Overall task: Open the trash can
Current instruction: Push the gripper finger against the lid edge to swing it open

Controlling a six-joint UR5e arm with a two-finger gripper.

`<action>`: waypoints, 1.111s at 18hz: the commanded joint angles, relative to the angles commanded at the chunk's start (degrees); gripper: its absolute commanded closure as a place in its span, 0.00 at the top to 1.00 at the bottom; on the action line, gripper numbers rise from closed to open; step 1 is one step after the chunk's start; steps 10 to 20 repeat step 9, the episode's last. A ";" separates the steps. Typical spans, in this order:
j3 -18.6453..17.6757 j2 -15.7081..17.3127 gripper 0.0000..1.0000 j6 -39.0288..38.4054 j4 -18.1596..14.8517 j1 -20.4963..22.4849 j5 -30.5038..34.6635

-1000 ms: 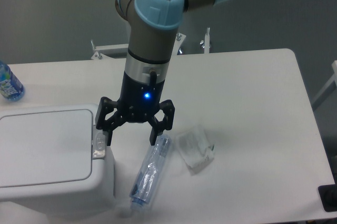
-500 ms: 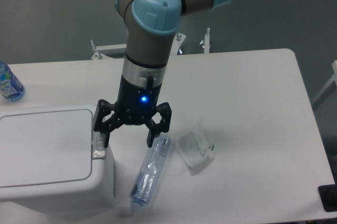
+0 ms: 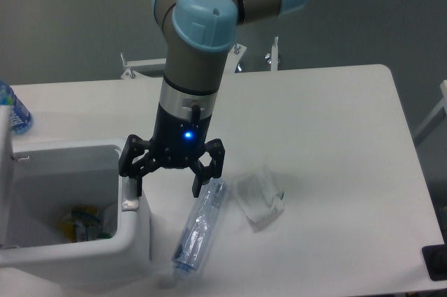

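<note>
Item 1: large white boxy plastic trash can (image 3: 133,230) w/ rounded corners, at front-left of bench, partly cut off by bottom and left picture edges. Lid (image 3: 5,171) stood raised at far left, seen edge-on as a narrow white strip. Interior was exposed; yellowish and green-tinted contents lay at the bottom, too blurred to identify. Grey push-button strip (image 3: 130,196) sat on the right rim.

Item 2: black two-finger tool (image 3: 167,186), blue light lit on its body, hung from grey-and-light-blue arm (image 3: 202,24), pointing down. Fingers were spread apart, pinching nothing. Left-in-picture fingertip (image 3: 135,185) was at the button strip; contact vs. just above, can't tell. Other fingertip was over the bench, just beside top end of bottle in item 3.

Item 3: clear empty plastic bottle (image 3: 199,230), lying on its side on the bench just right of the can, long axis running front-to-back w/ slight tilt.

Item 4: crumpled clear plastic wrapper (image 3: 258,199), flat on the bench, near the bottle's right side, apart from it.

Item 5: blue-labelled plastic bottle (image 3: 15,112), at far-left edge behind the can, only partly in view.

Item 6: white rectangular bench (image 3: 335,171) w/ rounded corners, carried all the above.
</note>
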 joint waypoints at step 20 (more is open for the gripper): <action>2.65 3.52 1.00 21.69 -1.04 7.11 17.37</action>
